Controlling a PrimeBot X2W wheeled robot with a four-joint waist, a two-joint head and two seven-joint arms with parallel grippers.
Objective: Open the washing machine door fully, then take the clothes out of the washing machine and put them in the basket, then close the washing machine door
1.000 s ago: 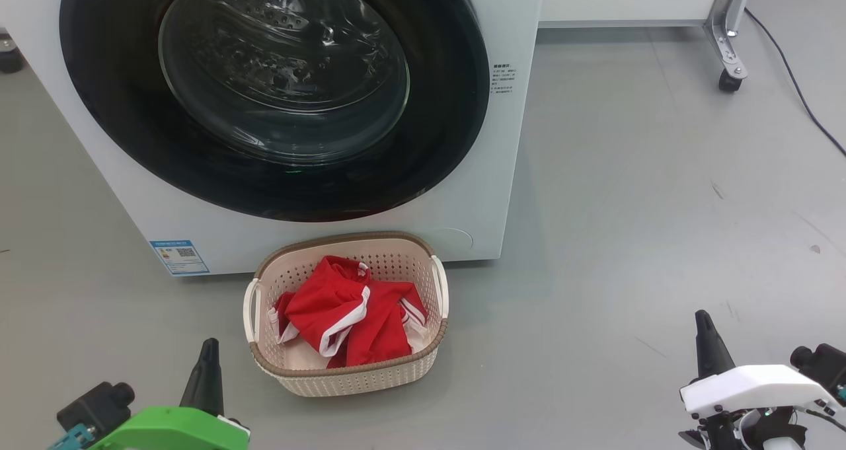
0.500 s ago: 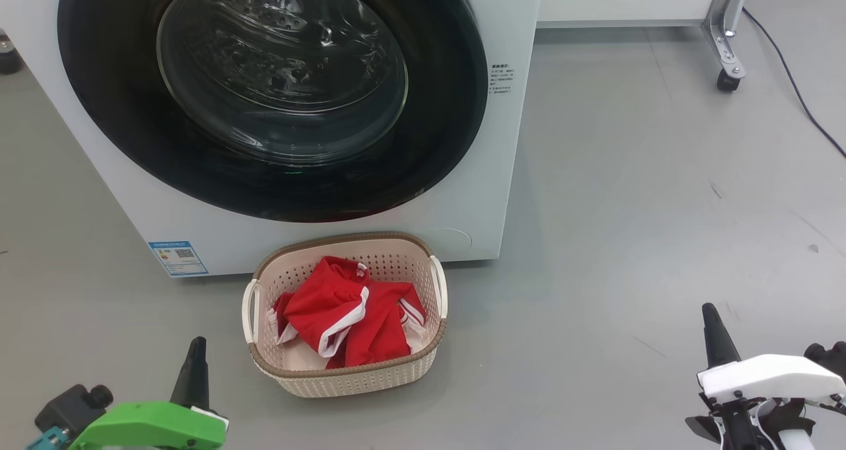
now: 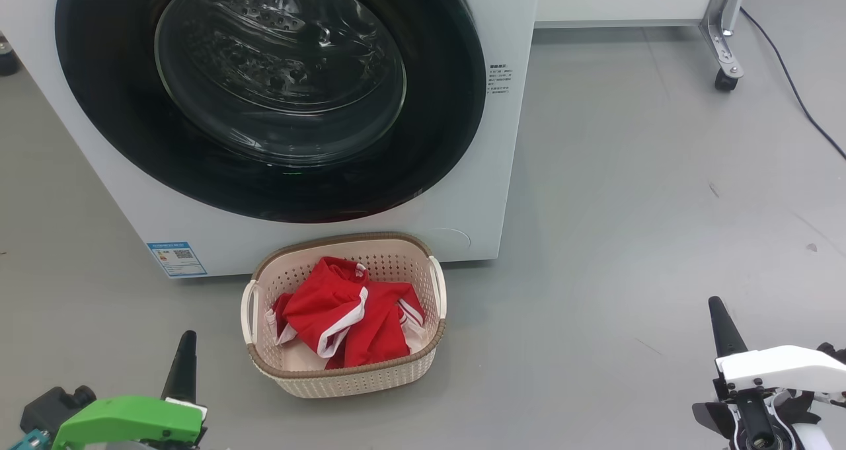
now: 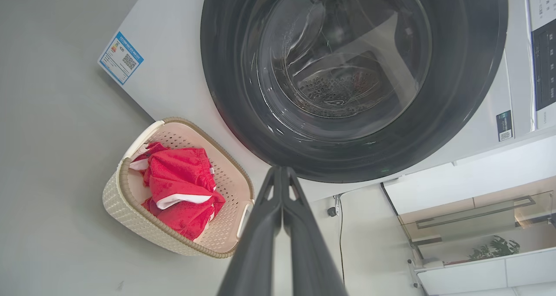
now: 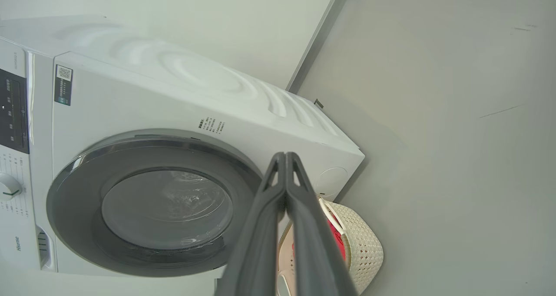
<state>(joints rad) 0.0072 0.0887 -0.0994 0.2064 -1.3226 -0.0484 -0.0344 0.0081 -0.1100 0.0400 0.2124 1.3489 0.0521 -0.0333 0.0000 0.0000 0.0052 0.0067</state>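
Washing machine (image 3: 512, 166) stands on grey floor (image 3: 628, 205), round black door (image 3: 277, 73) shut flat against its front. Cream basket (image 3: 344, 384) sits just before it, red clothes (image 3: 344, 314) heaped inside. Left gripper (image 3: 185, 344) and right gripper (image 3: 720, 314) low, either side of basket, apart from it; jaws pressed together, empty.

clothes (image 3: 347, 318) in basket (image 3: 344, 378), basket on floor (image 3: 628, 205) before washing machine (image 3: 502, 172)

White washing machine (image 3: 490, 172) here, glossy black door (image 3: 271, 86), blue label (image 3: 175, 258) at its lower corner. Cream perforated basket (image 3: 350, 385) with brown woven-look rim, bright red clothes (image 3: 344, 318) with white stripes inside, grey floor (image 3: 628, 205).
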